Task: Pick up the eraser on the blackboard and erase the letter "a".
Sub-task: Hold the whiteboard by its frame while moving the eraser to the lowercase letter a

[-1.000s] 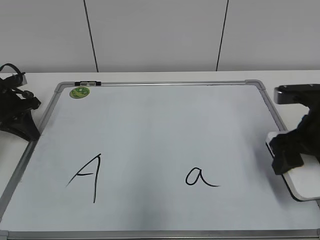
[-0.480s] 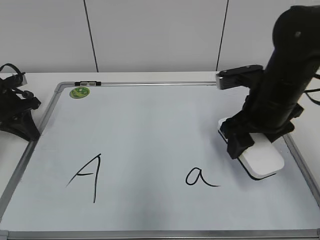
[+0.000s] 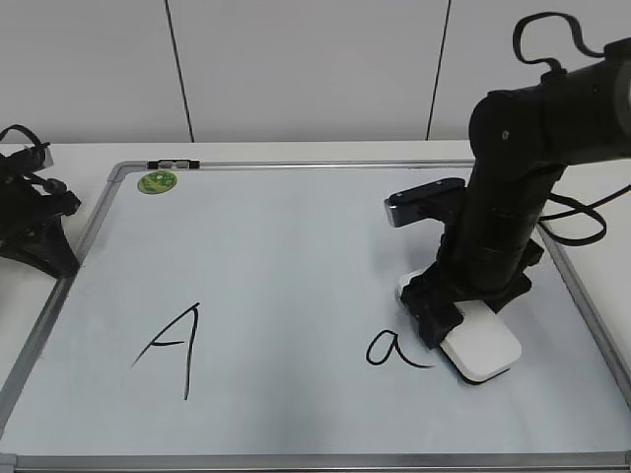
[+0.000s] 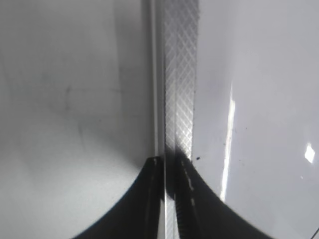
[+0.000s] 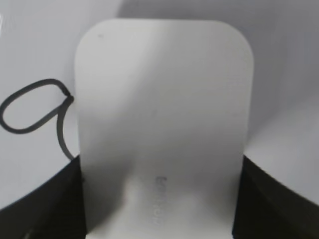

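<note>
The blackboard point(image 3: 296, 246) is a white board with a silver frame lying flat on the table. My right gripper point(image 3: 463, 305) is shut on the eraser point(image 3: 480, 349), a white rounded block, and holds it flat on the board just right of the letter "a" point(image 3: 392, 350). In the right wrist view the eraser point(image 5: 164, 114) fills the middle between the jaws point(image 5: 159, 199), and the letter "a" point(image 5: 35, 112) touches its left edge. My left gripper point(image 3: 39, 232) rests at the board's left edge; its jaws point(image 4: 169, 169) are closed over the metal frame point(image 4: 179, 74).
A capital "A" point(image 3: 173, 345) is drawn on the board's left half. A round green magnet point(image 3: 157, 181) and a small black-and-white clip point(image 3: 173, 165) sit at the board's far left corner. White wall panels stand behind the table.
My right arm has carried the eraser from the board's right edge leftward and down onto the board, and is still moving beside the letter "a". The left arm has not moved.
</note>
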